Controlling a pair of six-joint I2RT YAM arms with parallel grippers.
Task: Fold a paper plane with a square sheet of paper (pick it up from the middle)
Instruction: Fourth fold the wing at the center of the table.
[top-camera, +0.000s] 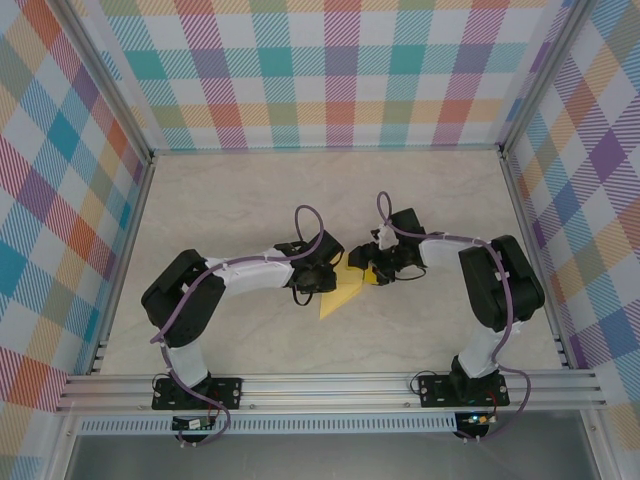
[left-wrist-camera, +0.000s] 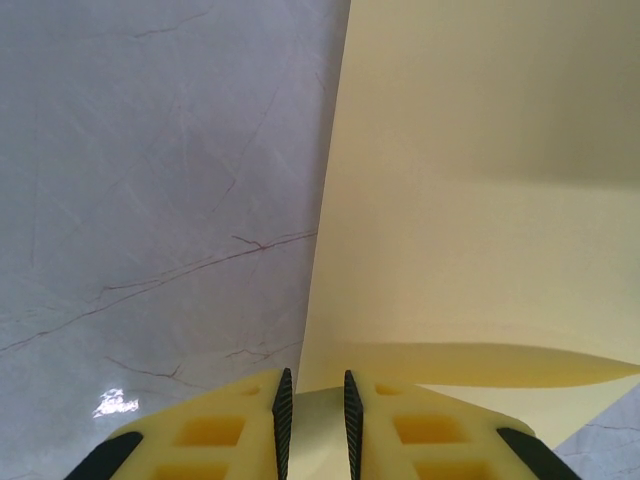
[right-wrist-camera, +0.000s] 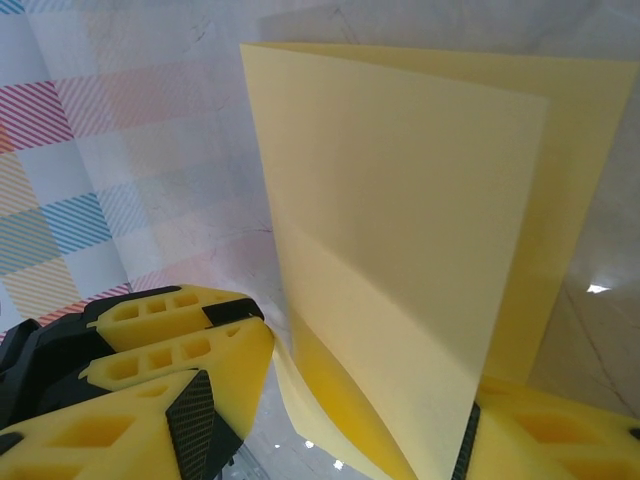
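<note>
Plainly, we count one square sheet of paper (top-camera: 338, 295), two arms and two grippers, all meeting near the middle of one marble-patterned table (top-camera: 450, 200).

From above, the yellow sheet lies between the two grippers and reaches toward the near edge. The left gripper (top-camera: 322, 275) sits at its left side and the right gripper (top-camera: 370, 272) at its upper right.

On the left wrist view, the left gripper (left-wrist-camera: 314, 390) has its two pads drawn nearly together, with the pale lower edge of the sheet (left-wrist-camera: 480, 200) visible through the narrow slot between them. From there the paper rises over the right half of the view, and the bare table (left-wrist-camera: 150, 200) lies to its left.

On the right wrist view, we see the sheet (right-wrist-camera: 400, 220) bent along one fold into two leaves that stand upright. The right gripper (right-wrist-camera: 350, 400) is spread wide, with one finger on each side of the paper. The front leaf runs down beside the right-hand pad, but we cannot tell whether it touches. The left-hand pad stands apart from the sheet.

Three checked walls (top-camera: 340, 70) enclose the table at the left, back and right.
</note>
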